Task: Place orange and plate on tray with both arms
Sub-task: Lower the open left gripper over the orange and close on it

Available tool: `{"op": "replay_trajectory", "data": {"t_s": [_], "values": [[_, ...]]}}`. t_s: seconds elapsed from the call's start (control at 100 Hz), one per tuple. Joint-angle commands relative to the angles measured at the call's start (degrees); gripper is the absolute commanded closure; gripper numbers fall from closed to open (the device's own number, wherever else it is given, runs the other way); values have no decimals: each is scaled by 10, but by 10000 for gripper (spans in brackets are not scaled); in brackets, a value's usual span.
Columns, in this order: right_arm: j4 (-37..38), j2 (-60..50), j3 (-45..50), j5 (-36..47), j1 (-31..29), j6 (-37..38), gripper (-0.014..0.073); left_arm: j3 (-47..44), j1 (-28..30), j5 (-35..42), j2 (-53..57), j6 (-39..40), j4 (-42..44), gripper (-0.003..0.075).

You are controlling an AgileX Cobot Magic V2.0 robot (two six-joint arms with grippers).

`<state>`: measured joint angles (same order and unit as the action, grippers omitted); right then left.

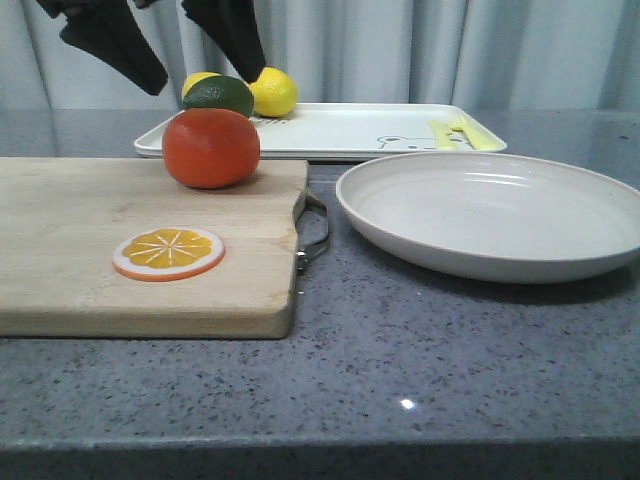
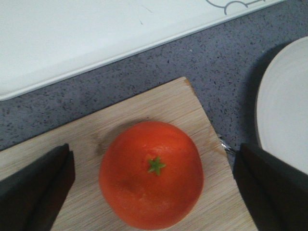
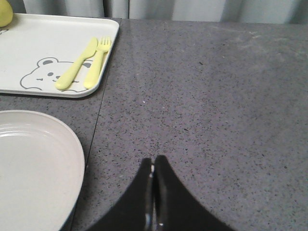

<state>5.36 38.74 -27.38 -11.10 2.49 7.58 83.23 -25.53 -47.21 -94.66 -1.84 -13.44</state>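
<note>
Nearest the front camera lay the bare grey counter point(image 1: 400, 370), and just beyond it the wooden cutting board point(image 1: 90, 250) with an orange slice point(image 1: 168, 252) on it; we then worked outward from our pincers. Our left gripper point(image 2: 151, 185) hung above the orange point(image 2: 151, 173) with its jaws spread wide, one finger point(image 2: 33, 185) on each side of the fruit and neither touching it, so nothing was held; the orange rested on the far corner of the board, near the tray point(image 2: 72, 43) but not on it. Our right gripper point(image 3: 153, 192) had its fingertips pressed together on nothing, over bare counter beside the plate point(image 3: 33, 168); the plate sat on the counter, next to the board and just short of the tray, untouched. On the tray we saw only two lemons point(image 1: 272, 91), a dark green fruit point(image 1: 220, 95) and a yellow fork and knife point(image 3: 82, 62) by the bear drawing point(image 3: 41, 74); neither task item was there. We judged the task barely begun: the orange was bracketed but not grasped, and the plate had not been approached; both lifts and both placements remained; room for the wide plate on the tray looked tight to us
</note>
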Motion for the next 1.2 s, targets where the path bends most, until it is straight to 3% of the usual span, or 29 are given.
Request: {"op": "replay_trajectory", "data": {"t_s": [0.0, 0.6, 0.89, 1.19], "values": [[5, 4, -20, 41, -2, -6, 660, 21, -8, 18, 11, 4, -12, 79], [5, 4, -20, 38, -2, -6, 660, 21, -8, 11, -23, 4, -11, 87], [5, 4, -20, 27, -2, -6, 660, 21, -8, 4, -23, 4, -11, 276], [5, 4, -20, 19, -2, -6, 660, 59, -22, -11, -23, -2, -22, 300]]}}
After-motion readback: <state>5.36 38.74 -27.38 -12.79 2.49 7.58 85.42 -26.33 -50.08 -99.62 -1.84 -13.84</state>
